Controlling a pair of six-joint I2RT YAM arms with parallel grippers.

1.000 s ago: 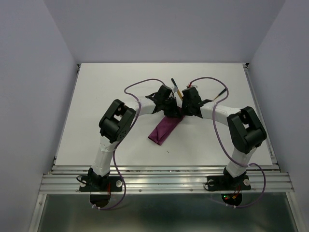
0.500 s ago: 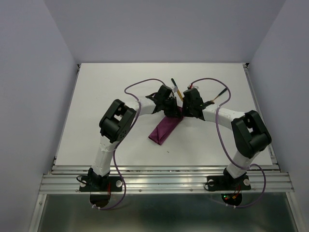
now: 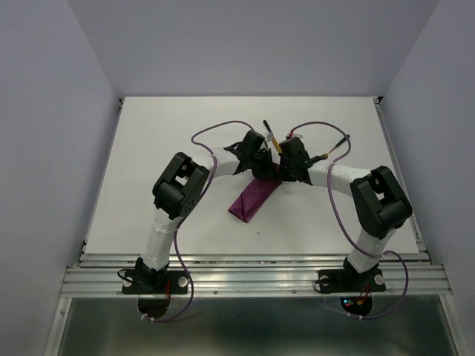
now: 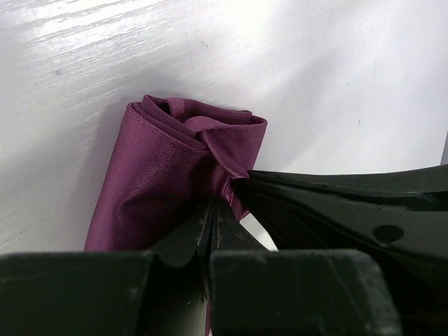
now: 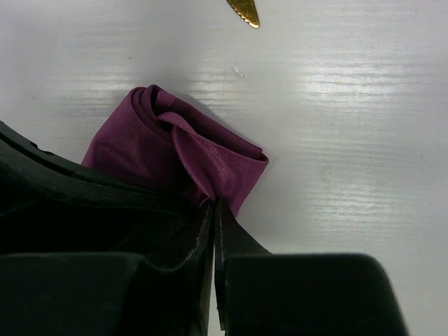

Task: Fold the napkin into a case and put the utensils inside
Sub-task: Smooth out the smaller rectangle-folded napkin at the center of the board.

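My left gripper and right gripper nip the napkin mid-table.
Each is closed to a slit on a fold at its far, rolled end. The cloth looks soft, light and slick, so I judge the layered edge the best hold. My own jaws hide the pocket mouth; only a knife tip shows close by.

One folded napkin; two utensils; two arms; one table.
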